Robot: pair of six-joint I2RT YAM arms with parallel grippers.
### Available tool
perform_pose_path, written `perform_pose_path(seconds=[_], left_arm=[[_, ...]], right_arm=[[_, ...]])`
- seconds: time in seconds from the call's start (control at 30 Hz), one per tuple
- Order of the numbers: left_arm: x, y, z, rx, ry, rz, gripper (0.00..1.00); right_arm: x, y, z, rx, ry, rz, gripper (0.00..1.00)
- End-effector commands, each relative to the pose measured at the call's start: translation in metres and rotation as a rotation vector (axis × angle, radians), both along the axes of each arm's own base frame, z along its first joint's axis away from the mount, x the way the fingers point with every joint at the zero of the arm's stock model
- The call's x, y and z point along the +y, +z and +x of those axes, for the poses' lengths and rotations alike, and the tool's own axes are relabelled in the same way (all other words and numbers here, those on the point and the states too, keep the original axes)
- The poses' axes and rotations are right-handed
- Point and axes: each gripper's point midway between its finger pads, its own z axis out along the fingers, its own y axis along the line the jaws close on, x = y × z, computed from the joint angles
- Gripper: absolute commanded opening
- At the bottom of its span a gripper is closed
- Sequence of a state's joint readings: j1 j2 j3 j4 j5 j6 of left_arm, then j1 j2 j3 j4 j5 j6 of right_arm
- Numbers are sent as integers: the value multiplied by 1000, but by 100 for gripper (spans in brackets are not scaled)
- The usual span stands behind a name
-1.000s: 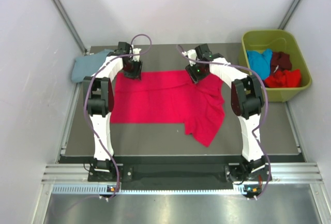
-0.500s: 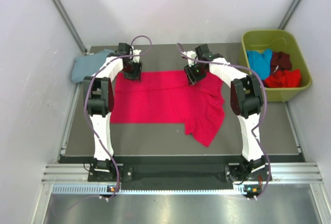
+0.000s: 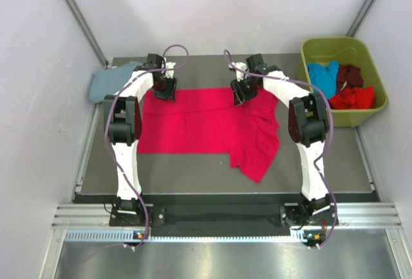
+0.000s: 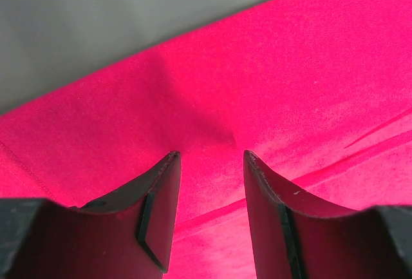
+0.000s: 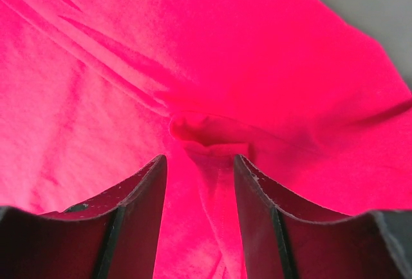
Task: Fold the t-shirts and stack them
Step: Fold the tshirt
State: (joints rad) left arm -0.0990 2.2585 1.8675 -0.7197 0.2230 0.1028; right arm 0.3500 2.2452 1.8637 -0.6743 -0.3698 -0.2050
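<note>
A crimson-red t-shirt [image 3: 199, 124] lies spread across the table, its right part rumpled and hanging toward the front [image 3: 257, 156]. My left gripper [image 3: 165, 91] is open at the shirt's far left edge. In the left wrist view the gripper [image 4: 209, 156] stands over flat red cloth [image 4: 290, 79] with nothing between the jaws. My right gripper [image 3: 240, 95] is open at the far edge, right of centre. In the right wrist view the gripper [image 5: 196, 160] straddles a raised fold of red cloth [image 5: 212, 131]. A dusty blue-grey t-shirt [image 3: 108, 80] lies at the back left.
An olive-green bin [image 3: 335, 42] stands at the back right and holds a bright blue t-shirt [image 3: 323, 76], a maroon one [image 3: 350, 74] and a red one [image 3: 354, 97]. Grey walls close in on both sides. The dark table [image 3: 193, 166] shows in front of the shirt.
My right gripper has shifted slightly left along the shirt's far edge, and the cloth beneath it has settled lower. The left gripper has not moved.
</note>
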Motion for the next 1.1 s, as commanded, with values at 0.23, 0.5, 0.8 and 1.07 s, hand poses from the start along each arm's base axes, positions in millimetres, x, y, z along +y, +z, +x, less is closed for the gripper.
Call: perform_pose_path(seconds=[0.23,0.5,0.8,1.07], left_arm=[[-4,19,5,-41,3,-26,49],[1,20,-1,-40,2,-1,49],[-2,25,3,-52,-4,-2,49],[-6,27,4,-56,-9,-19,49]], right_arm=[[4,18,6,-40,-7,28,47],[1,10,19,-42,-16,31,48],[9,-4,-3,43,9,65,48],[17,-4,-32,104,41,79,49]])
